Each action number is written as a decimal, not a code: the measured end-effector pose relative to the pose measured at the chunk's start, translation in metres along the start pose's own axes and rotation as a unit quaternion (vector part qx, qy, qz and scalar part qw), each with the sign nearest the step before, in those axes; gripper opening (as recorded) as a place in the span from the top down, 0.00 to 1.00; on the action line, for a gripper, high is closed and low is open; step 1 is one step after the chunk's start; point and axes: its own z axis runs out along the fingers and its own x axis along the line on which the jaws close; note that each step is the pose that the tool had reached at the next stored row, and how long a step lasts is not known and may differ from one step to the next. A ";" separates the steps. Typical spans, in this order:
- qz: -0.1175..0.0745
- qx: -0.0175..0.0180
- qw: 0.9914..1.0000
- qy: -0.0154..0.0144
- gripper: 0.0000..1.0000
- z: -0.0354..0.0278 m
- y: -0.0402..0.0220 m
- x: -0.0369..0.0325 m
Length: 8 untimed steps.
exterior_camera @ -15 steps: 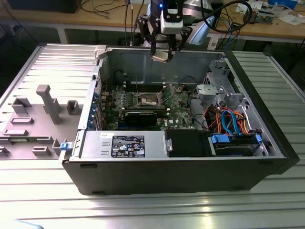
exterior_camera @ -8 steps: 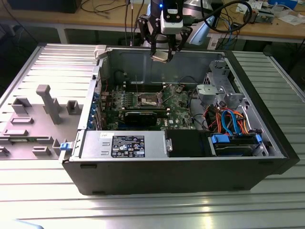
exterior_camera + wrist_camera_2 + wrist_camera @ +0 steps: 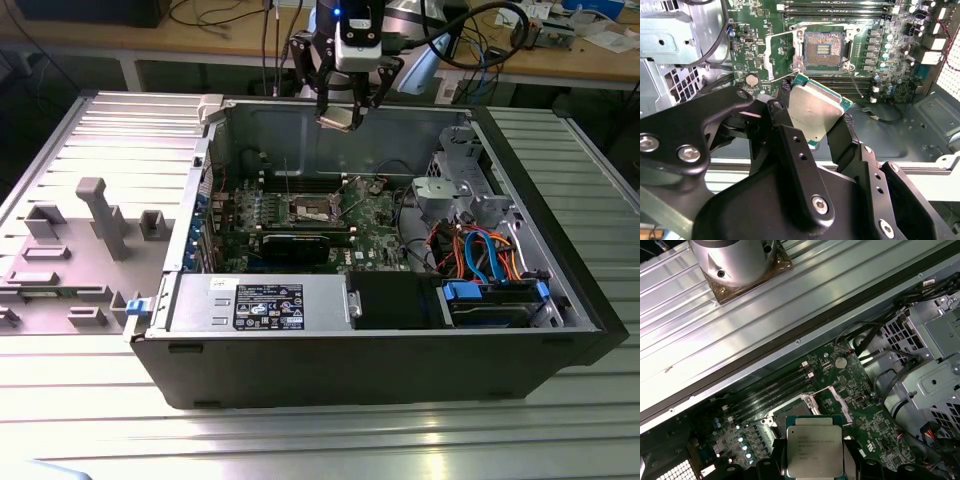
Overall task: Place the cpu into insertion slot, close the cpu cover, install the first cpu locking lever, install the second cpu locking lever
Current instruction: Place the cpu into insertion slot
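The jaws grip the cpu [image 3: 815, 112] by two opposite edges and hold it tilted in the air. In the second wrist view the bare slot [image 3: 823, 48] lies beyond it, at its 12 o'clock, well apart. The cover [image 3: 776, 56] stands open at the slot's 9 o'clock. In the exterior view the cpu hangs in front of the far wall of the open case [image 3: 350, 360] on the tabletop [image 3: 300, 440].

exterior view: high, farther off, whole open case [image 3: 350, 372] | both wrist views: close above, face down | shared: motherboard [image 3: 385, 215]
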 end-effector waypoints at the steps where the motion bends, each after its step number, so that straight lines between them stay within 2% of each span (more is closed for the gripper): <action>1: 0.004 0.000 1.000 0.000 0.46 0.0001 0.0000 0.0000; 8: 0.020 0.000 1.000 -0.001 0.46 0.0014 -0.0005 -0.0002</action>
